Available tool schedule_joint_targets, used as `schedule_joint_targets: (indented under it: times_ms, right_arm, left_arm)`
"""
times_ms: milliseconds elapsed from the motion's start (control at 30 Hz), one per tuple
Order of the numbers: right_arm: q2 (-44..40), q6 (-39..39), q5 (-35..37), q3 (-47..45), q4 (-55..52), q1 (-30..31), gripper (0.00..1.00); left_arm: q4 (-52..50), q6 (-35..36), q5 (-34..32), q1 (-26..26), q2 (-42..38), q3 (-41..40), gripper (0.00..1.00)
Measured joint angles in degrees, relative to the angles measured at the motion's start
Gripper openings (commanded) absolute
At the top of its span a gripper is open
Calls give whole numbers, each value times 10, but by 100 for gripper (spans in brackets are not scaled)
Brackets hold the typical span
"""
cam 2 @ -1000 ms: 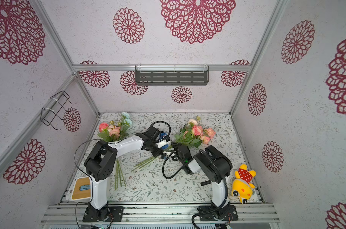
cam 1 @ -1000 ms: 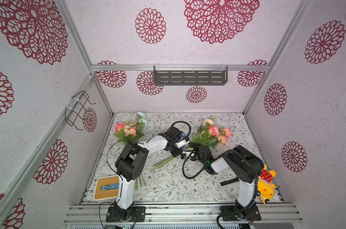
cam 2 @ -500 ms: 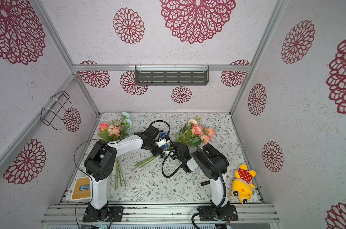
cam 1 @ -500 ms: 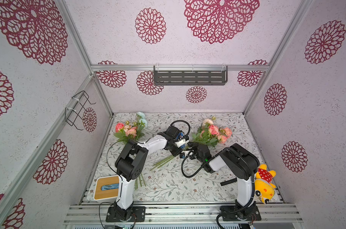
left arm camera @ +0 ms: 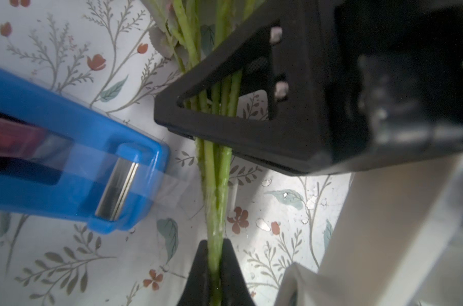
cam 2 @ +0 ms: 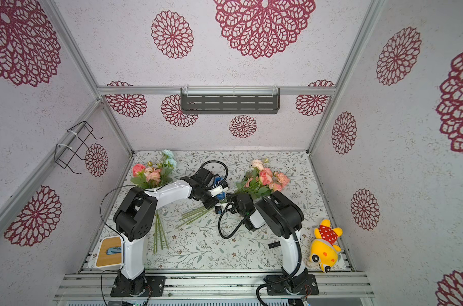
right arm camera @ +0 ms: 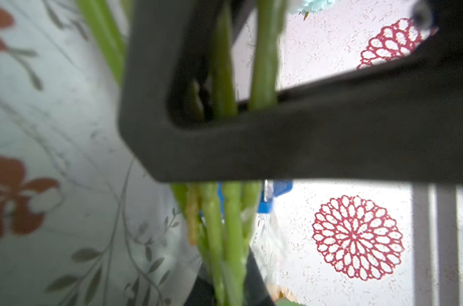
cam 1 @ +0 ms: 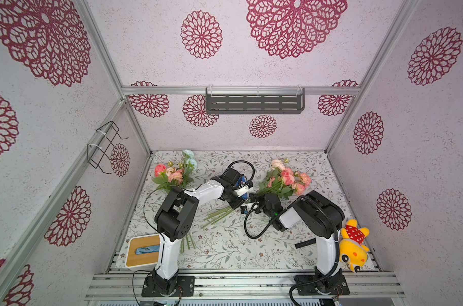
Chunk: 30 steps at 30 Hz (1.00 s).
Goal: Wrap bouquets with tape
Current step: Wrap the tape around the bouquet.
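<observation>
Pale booth walls printed with dark red flower medallions surround a table [cam 1: 225, 251] covered in a leafy sprig cloth. The pink bouquet [cam 1: 283, 180] lies right of centre toward the back. It has pink and peach blooms and green leaves, and its long thin green stems [cam 1: 217, 216] fan out toward the front left. The other bouquet [cam 1: 176, 173] lies at the back left with two pale blue blooms on top, and its stems run forward under the left arm. Both arms meet over the pink bouquet's stems at mid-table. In the left wrist view, the left gripper [left arm camera: 214, 267] is closed, its two black fingers pinching the bundled stems between them. Just along the same stems, the right gripper [left arm camera: 177, 124] is clamped across them, its flat black fingers pressed together with the stems sandwiched. The right wrist view shows this grip at its bottom edge, below the left gripper's finger, a blurred dark bar over green stems. The tape [left arm camera: 52, 116], a blue boat-shaped dispenser with a dark roll, lies on the cloth just beside the stems. A clear strip [left arm camera: 172, 185] runs from its metal cutter [left arm camera: 116, 190] to the stems between the two grippers. In both top views it is hard to make out beneath the left wrist. A yellow plush toy [cam 1: 353, 249] sits at the front right edge and a wood-topped box [cam 1: 142, 250] at the front left.
</observation>
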Motion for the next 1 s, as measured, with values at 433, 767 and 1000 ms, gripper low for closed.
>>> schedule_joint_targets:
  times_ms: [433, 767, 1000]
  right_arm:
    - [-28, 2, -17, -11, -10, -13, 0]
    - [-29, 5, -23, -12, -12, -12, 0]
    - [-30, 22, -10, -14, -18, -5, 0]
  left_arm:
    - [-21, -38, 41, 20, 5, 20, 43]
    - [-40, -41, -19, 14, 6, 20, 51]
    - [-62, -59, -23, -3, 24, 39, 6]
